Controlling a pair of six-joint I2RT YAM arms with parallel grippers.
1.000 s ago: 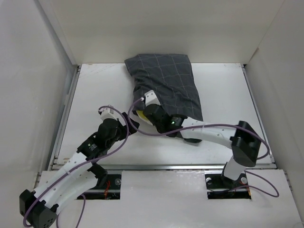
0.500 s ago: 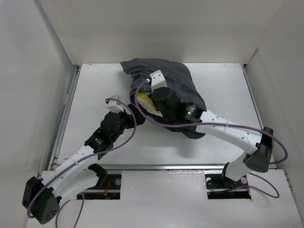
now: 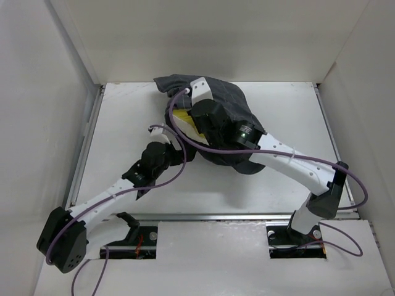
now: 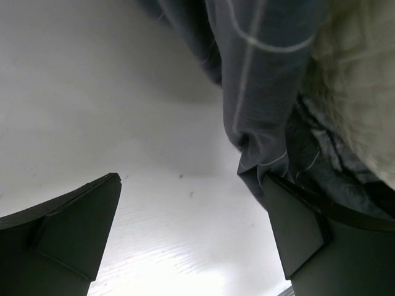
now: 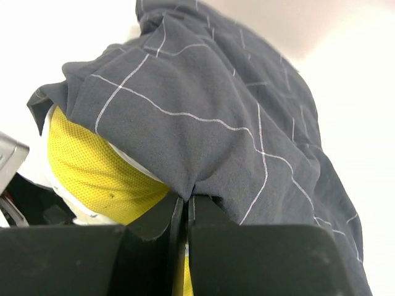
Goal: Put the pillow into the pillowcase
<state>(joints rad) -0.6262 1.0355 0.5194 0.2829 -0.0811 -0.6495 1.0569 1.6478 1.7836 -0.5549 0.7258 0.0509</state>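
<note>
Top external view shows what's changed. Your right gripper (image 5: 187, 198) has lifted the pillowcase's hem higher above the worktop, and the whole bundle has stayed about where it was. The case is a crumpled hump against the far edge, roughly mid-width.

The right wrist view shows those jaws pinched fully together on a fold of the checked fabric, right at the hem. The pillow (image 5: 99, 166) pokes out yellow under that hem on the near-left side, so it's mostly inside but not fully covered.

Your left gripper (image 4: 191, 185) has followed along, reaching further across the worktop. It's spread as wide as it goes with nothing in it, hanging well above the surface. The case's loose edge dangles right by its right-hand finger.

My read is that the lift raised the pillow along with the case rather than sliding the case over it, so you haven't gained much coverage. You'd probably want the left gripper to pin or push that exposed corner while the right keeps tugging.
</note>
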